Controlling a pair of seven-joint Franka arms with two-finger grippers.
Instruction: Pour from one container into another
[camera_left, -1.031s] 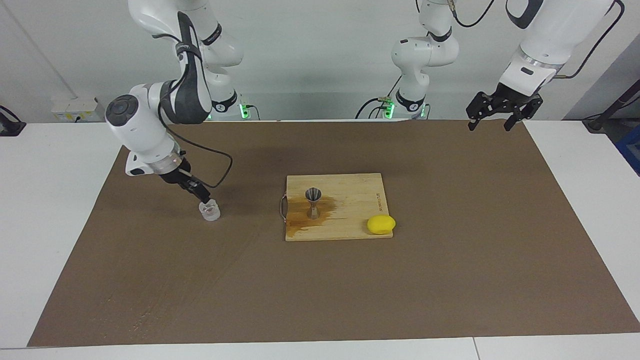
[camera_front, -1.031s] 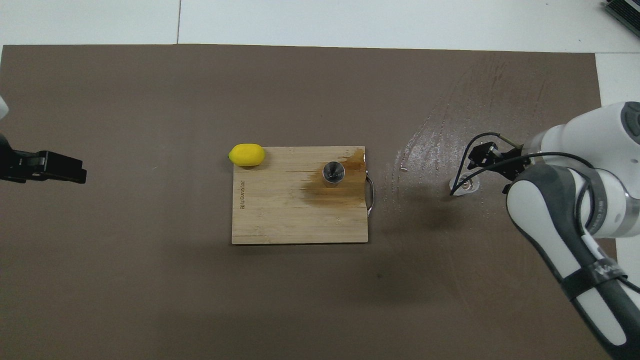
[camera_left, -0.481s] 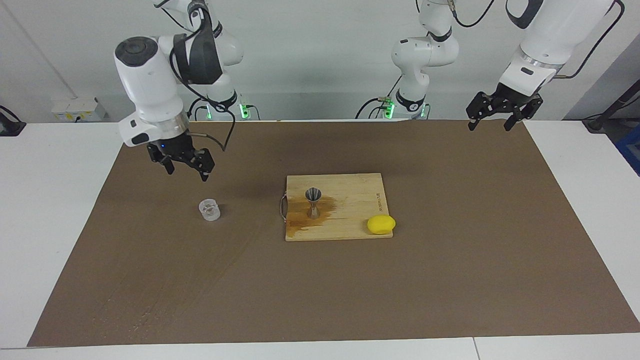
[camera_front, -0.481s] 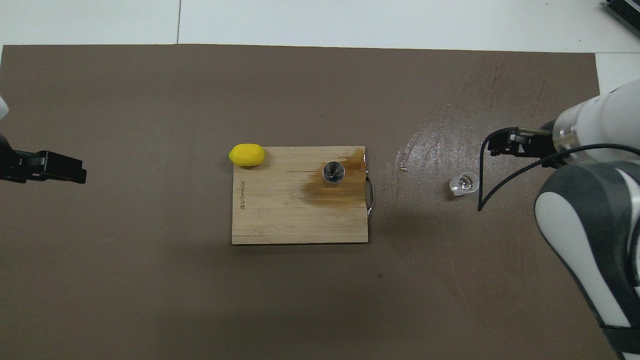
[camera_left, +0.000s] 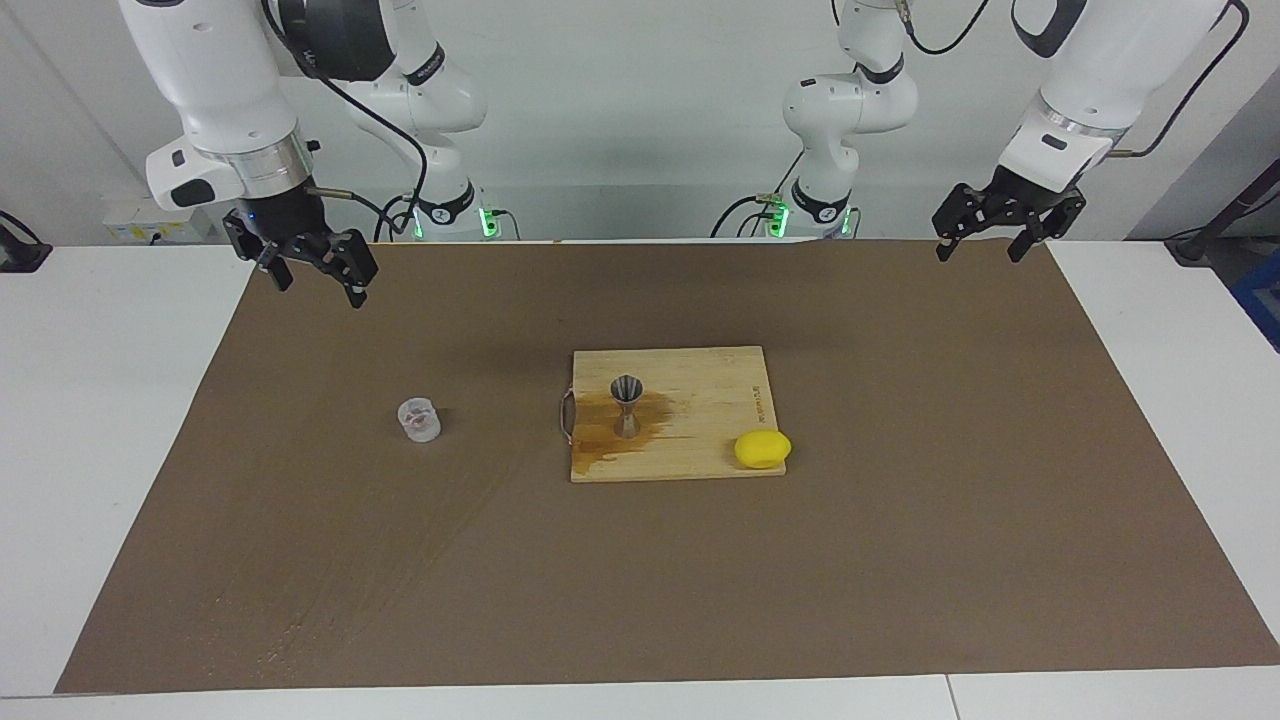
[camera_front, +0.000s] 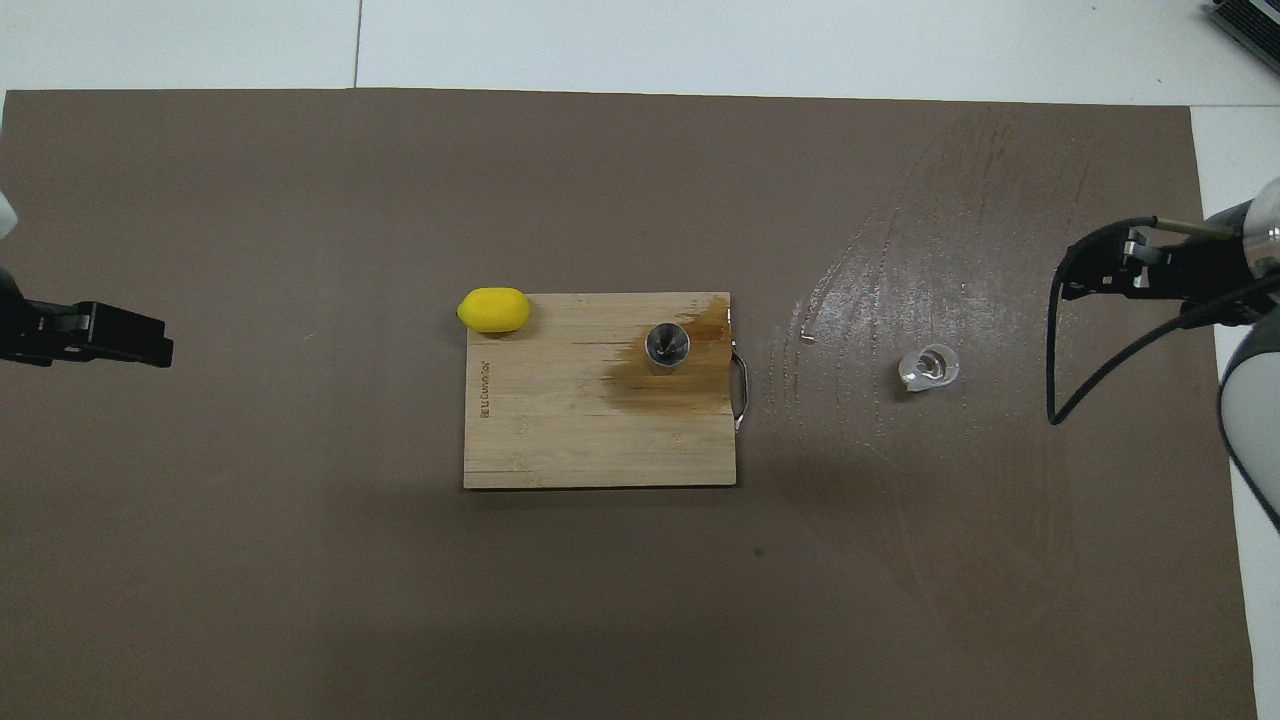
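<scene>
Two arms: both grippers are seen raised above the brown mat (camera_left: 900, 560), and nothing is held by either.
Right gripper (camera_left: 312, 278): it is seen up in the air over the mat's edge at the right arm's end of the table, well clear of the glass cup; its fingers are spread apart and empty. In the overhead view it (camera_front: 1098, 278) is shown at the mat's edge, with a black cable looped below it.
Small clear cylindrical glass cup (camera_left: 418, 419): it is set upright on the mat, toward the right arm's end of the table, well apart from the board; it is touched by nothing. From above it (camera_front: 929, 367) is seen among glossy wet streaks on the mat.
Rectangular light wooden cutting board (camera_left: 715, 400): it is laid flat near the middle of the mat, its metal handle turned toward the glass cup. A brown wet stain (camera_left: 600, 435) is spread over the board's handle end.
Small grey metal hourglass-shaped jigger (camera_left: 627, 405): it is stood upright on the board, inside the stained patch, open cone upward. Whether liquid is held in it cannot be told.
Yellow lemon (camera_left: 762, 448): it is placed at the board's corner away from the robots, toward the left arm's end, partly overhanging the edge.
Left gripper (camera_left: 990, 240): it is held in the air over the mat's edge at the left arm's end, fingers parted and empty; this arm is waiting.
</scene>
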